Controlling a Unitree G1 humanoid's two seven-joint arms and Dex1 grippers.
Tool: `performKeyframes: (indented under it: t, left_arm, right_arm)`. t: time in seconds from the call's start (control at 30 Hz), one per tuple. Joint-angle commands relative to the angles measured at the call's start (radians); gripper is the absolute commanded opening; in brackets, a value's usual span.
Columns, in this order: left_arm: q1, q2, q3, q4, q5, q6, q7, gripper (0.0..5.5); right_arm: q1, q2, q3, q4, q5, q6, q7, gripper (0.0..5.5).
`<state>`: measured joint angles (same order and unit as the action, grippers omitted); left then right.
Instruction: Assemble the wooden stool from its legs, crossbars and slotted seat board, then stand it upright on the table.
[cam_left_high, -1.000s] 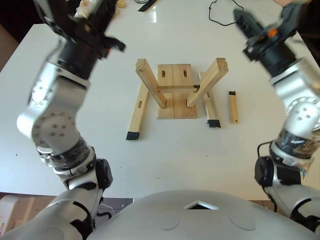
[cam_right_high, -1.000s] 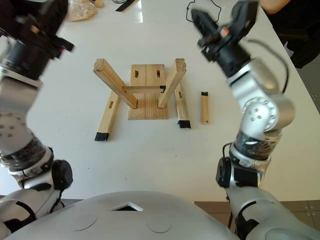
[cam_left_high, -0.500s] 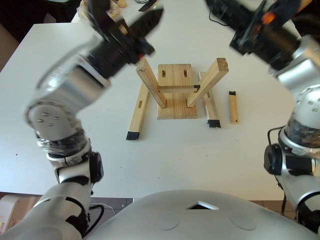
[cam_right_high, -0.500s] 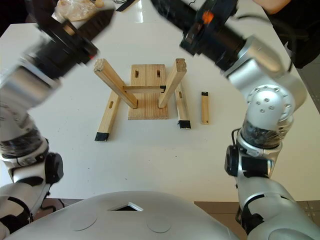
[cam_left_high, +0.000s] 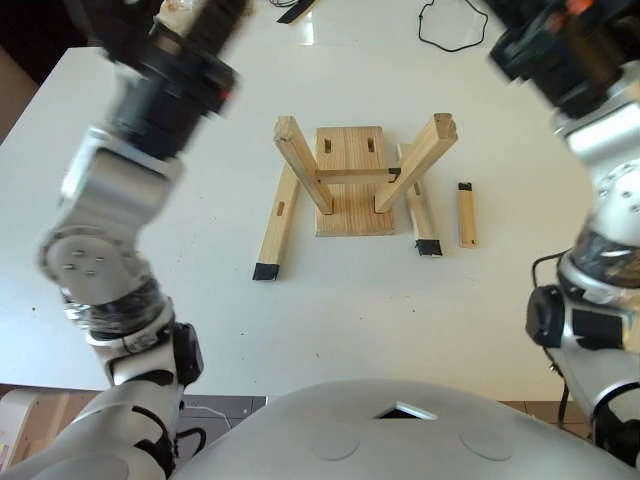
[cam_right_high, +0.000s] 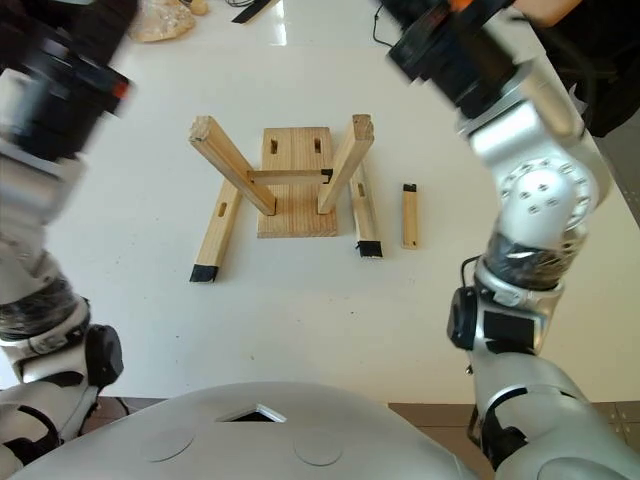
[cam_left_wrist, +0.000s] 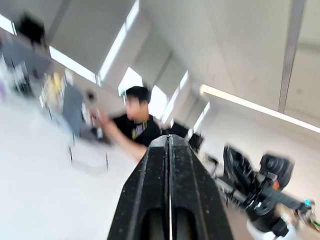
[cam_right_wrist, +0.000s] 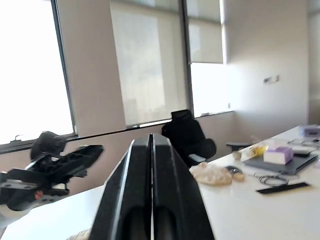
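The slotted seat board lies flat mid-table. Two legs stand tilted in it, the left leg and the right leg, joined by a crossbar. A loose leg lies left of the board, another loose leg lies right of it, and a short crossbar lies further right. Both arms are raised high, away from the parts. My left gripper is shut with nothing in it and points into the room. My right gripper is also shut and holds nothing.
A black cable and a dark flat item lie at the table's far edge. A clear bag sits at the far left. The white table has free room in front of the parts.
Both arms swung in over the far side of the table, then pulled back up and outward. The stool parts have not moved.
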<state>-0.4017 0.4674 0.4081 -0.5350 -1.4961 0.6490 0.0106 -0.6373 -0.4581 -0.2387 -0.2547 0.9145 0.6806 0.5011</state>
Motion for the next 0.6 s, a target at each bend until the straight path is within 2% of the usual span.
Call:
performKeyframes:
  t: [0.03,0.07,0.17,0.23,0.33,0.6]
  left_arm:
    - [0.284,0.208,-0.058,0.098,0.328,0.011,-0.318,0.00]
    - [0.355,0.235,-0.107,0.123,0.410,-0.009,-0.400,0.00]
    - [0.507,0.325,-0.357,0.161,0.699,-0.110,-0.593,0.00]
    - [0.521,0.311,-0.442,0.179,0.783,-0.138,-0.638,0.00]
    - [0.480,0.245,-0.485,0.188,0.824,-0.148,-0.660,0.00]
    - [0.477,0.187,-0.501,0.213,0.935,-0.158,-0.657,0.00]
  right_arm:
    - [0.114,-0.123,0.230,0.321,-0.358,-0.222,0.217,0.04]
    - [0.123,-0.127,0.301,0.396,-0.441,-0.298,0.269,0.04]
    - [0.123,-0.087,0.486,0.557,-0.632,-0.508,0.404,0.04]
    - [0.113,-0.034,0.532,0.576,-0.658,-0.590,0.470,0.04]
    - [0.089,0.034,0.548,0.600,-0.655,-0.636,0.532,0.04]
    - [0.197,0.068,0.630,0.494,-0.704,-0.629,0.622,0.04]
